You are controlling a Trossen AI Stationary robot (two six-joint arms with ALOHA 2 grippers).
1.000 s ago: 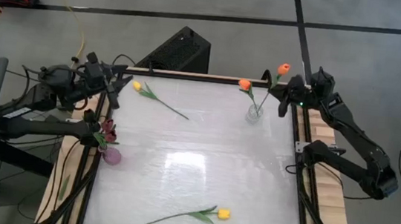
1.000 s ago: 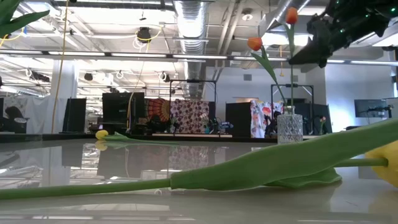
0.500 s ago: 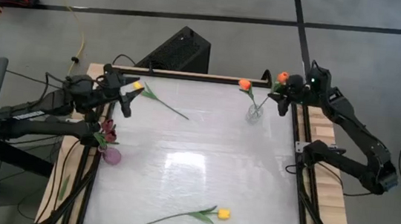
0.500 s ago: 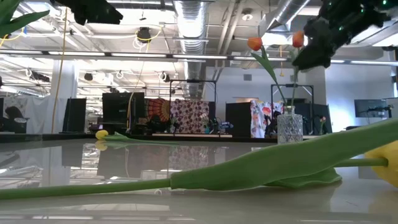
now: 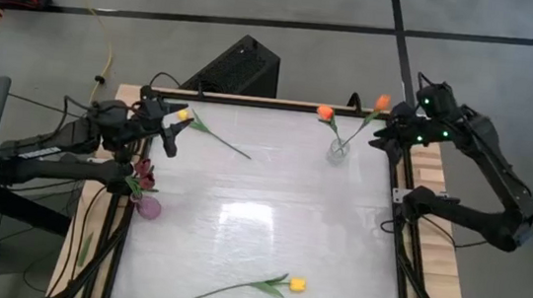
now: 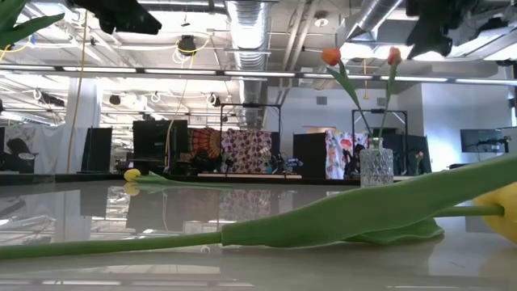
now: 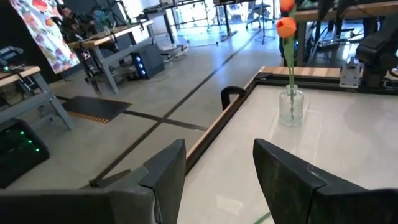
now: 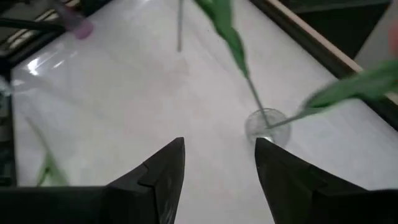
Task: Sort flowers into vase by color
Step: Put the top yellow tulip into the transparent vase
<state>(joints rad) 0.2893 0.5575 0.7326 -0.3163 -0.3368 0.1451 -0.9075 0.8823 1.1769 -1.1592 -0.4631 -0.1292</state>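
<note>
In the low view, the near yellow tulip (image 6: 501, 212) is cut off by the right edge, its stem by the left. The right wrist view blurs the clear vase (image 8: 264, 124), and both stems leave the frame before their heads.

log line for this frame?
right hand: open, beside clear vase | two orange tulips in vase | left hand: open, over yellow tulip
</note>
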